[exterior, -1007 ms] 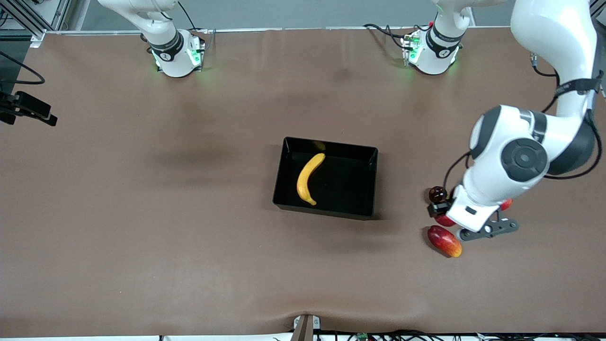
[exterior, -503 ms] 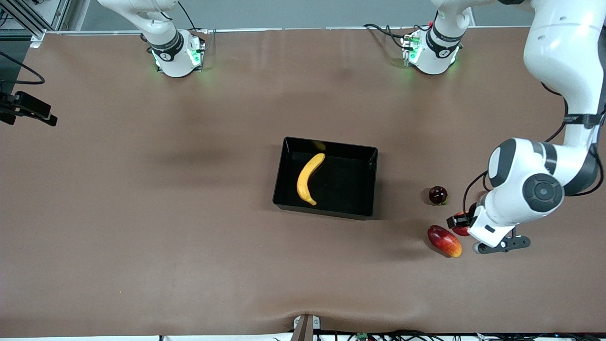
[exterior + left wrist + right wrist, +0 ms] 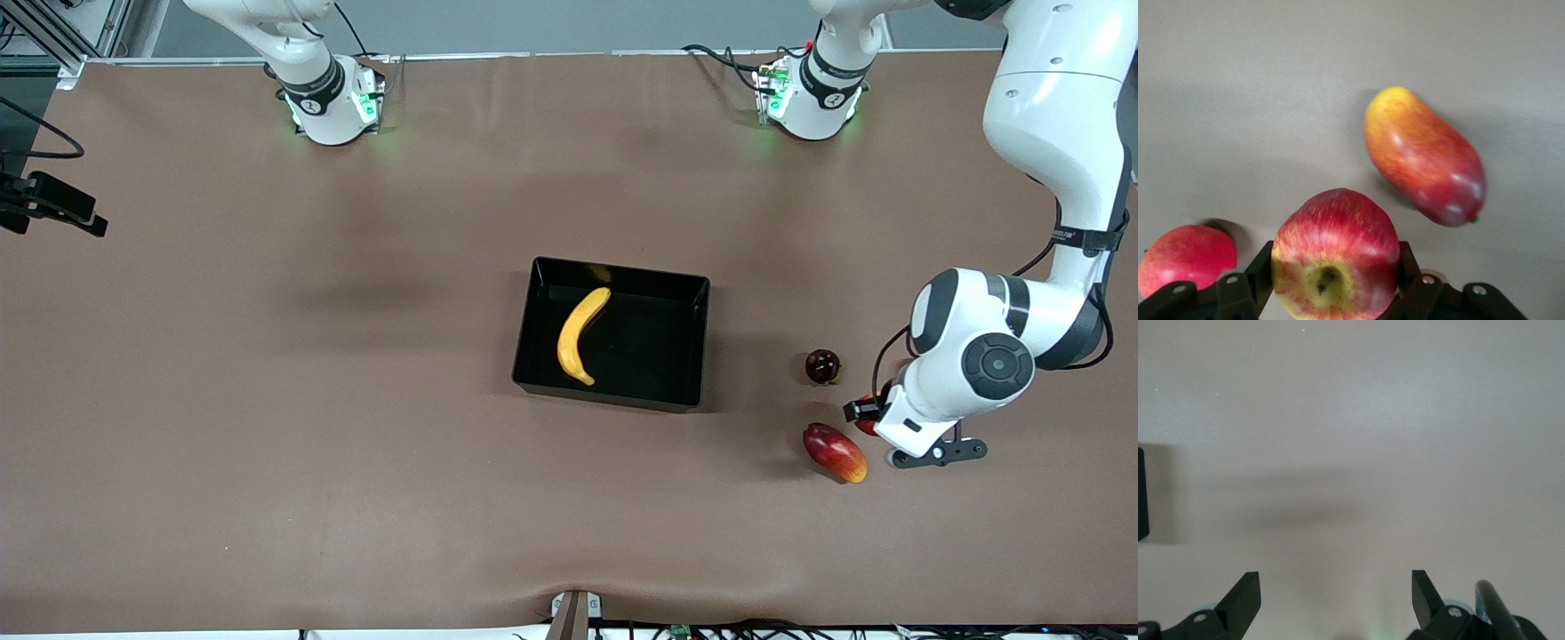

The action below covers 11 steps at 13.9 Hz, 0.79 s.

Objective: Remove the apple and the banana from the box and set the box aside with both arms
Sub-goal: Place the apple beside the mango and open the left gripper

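Here the left gripper (image 3: 1331,300) pinches the apple (image 3: 1335,255) across its widest part, one black finger on each flank, the stem dimple turned toward the wrist camera; it hangs over the table toward the left arm's end, near a red-and-yellow mango (image 3: 1425,155) and a plain pinkish-red fruit (image 3: 1186,259). The apple looks firm, round and waxy, so a grip across the middle should hold, though smooth skin on a curved body could slip if the fingers sat off-centre, and it may roll once set down. In the front view a small dark red fruit (image 3: 822,365) lies on the brown table (image 3: 356,444) farther from the camera than the mango. The right gripper (image 3: 1336,595) shows its fingers spread wide with nothing between them, over bare table, and that arm waits. The banana (image 3: 581,334) lies in the box (image 3: 702,342) at mid-table, toward the wall on the right arm's side. It is probably light and soft, bruising under a hard squeeze; the thick middle of its curve seems the safest place to take it. The box is glossy black plastic, rigid and likely light, with low upright walls; each arm could take a short end wall, minding the slick finish.
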### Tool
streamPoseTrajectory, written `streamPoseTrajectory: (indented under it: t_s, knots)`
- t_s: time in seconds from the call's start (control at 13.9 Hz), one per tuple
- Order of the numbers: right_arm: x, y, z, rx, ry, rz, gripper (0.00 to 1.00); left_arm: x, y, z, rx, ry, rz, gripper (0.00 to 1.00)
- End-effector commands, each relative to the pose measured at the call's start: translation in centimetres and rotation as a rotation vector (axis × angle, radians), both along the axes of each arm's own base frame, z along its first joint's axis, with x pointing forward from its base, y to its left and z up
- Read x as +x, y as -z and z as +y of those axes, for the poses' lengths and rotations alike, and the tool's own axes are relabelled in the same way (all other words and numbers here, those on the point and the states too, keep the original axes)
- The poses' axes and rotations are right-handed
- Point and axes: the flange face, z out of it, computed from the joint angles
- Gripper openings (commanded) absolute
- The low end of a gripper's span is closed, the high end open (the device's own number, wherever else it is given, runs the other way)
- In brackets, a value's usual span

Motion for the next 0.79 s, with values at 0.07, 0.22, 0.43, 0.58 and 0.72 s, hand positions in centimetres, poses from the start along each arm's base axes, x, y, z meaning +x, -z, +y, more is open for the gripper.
streamPoseTrajectory:
  t_s: [0.07,0.22,0.43,0.58,0.72]
  knots:
    - [-0.1,-0.3,-0.4,0.009,0.006,0.001,1.0,-1.7,4.4,2.7,-0.029,-0.002,-0.029,0.0]
    - [-0.1,-0.3,-0.3,0.009,0.005,0.001,1.0,-1.8,5.1,2.7,-0.011,0.02,-0.024,0.0]
    - [-0.1,-0.3,-0.4,0.009,0.006,0.001,1.0,-1.7,4.9,3.0,-0.003,0.021,-0.026,0.75]
    - [-0.1,-0.3,-0.4,0.009,0.006,0.001,1.0,-1.4,3.3,3.2,0.015,0.055,-0.039,1.0]
    - [-0.1,-0.3,-0.4,0.009,0.006,0.001,1.0,-1.6,-0.2,2.3,0.04,0.058,-0.026,1.0]
